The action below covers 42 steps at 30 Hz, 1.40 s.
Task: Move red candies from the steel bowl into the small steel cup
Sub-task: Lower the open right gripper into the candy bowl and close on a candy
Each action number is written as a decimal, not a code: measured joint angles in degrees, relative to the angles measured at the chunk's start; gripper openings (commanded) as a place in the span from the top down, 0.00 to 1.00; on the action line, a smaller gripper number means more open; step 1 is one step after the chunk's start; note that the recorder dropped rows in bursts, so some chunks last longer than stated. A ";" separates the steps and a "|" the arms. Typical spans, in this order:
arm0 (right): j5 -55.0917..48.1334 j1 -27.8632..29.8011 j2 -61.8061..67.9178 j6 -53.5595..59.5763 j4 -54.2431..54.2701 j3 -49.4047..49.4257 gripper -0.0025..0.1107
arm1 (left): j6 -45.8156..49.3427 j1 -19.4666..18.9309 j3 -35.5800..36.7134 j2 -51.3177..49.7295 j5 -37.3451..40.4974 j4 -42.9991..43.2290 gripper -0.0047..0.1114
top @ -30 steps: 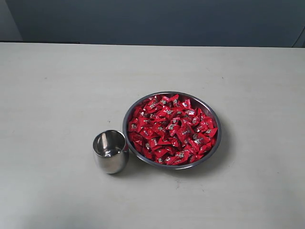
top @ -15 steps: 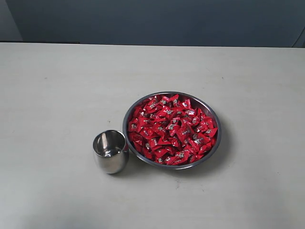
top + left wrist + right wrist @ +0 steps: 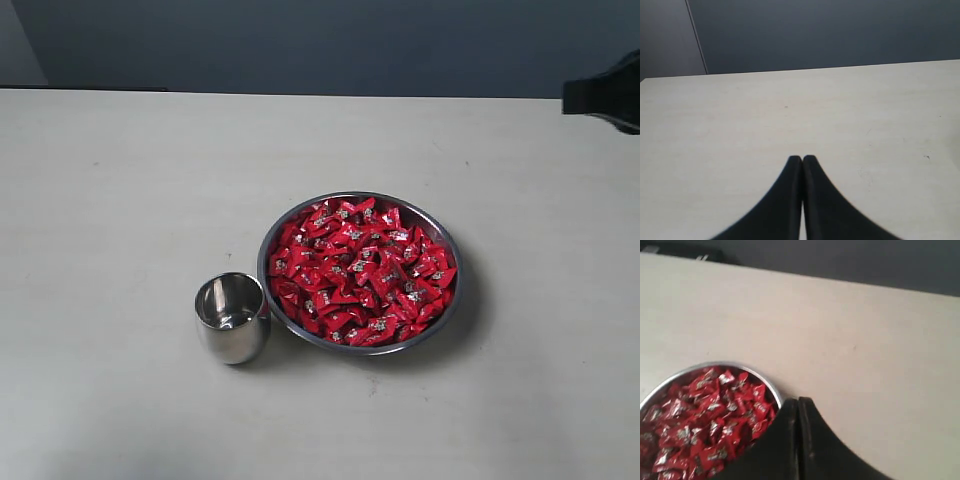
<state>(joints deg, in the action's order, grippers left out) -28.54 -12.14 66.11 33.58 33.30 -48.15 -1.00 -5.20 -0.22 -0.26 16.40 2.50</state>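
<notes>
**Right arm enters the scene; no candy has been moved yet**

The right arm (image 3: pixel 606 96) has just appeared at the exterior view's far right edge, well apart from the steel bowl (image 3: pixel 262 250). The red candies (image 3: pixel 360 270) lie heaped in the bowl. The small steel cup (image 3: pixel 232 318) stands just beside the bowl with no candy showing inside. The right gripper (image 3: pixel 798 401) and the left gripper (image 3: pixel 802 159) both have their jaws pressed together, holding nothing. This looks like the first reach starting, and the right jaws must part before any pick.

Pale tabletop (image 3: pixel 120 180) w/ faint specks; dark blue-grey wall (image 3: pixel 300 45) behind.
</notes>
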 measured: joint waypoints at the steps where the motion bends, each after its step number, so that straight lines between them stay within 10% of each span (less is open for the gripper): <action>1: -1.68 -0.50 2.28 0.87 0.67 -1.14 0.98 | 0.00 0.00 0.00 0.00 0.00 0.00 0.96; 18: -7.83 -12.65 22.58 15.68 1.66 -6.57 0.98 | 0.00 0.00 0.00 0.00 0.00 0.00 0.96; 37: -19.80 -28.19 42.43 -11.80 -21.92 -25.73 0.98 | 0.00 0.00 0.00 0.00 0.00 0.00 0.96; 42: -20.82 -28.47 44.50 -14.29 -22.18 -26.64 0.64 | 0.00 0.00 0.00 0.00 0.00 0.00 0.96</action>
<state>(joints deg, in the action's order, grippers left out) -49.37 -40.61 110.61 19.29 11.12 -74.79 -1.00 -5.20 -0.22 -0.26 16.40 2.50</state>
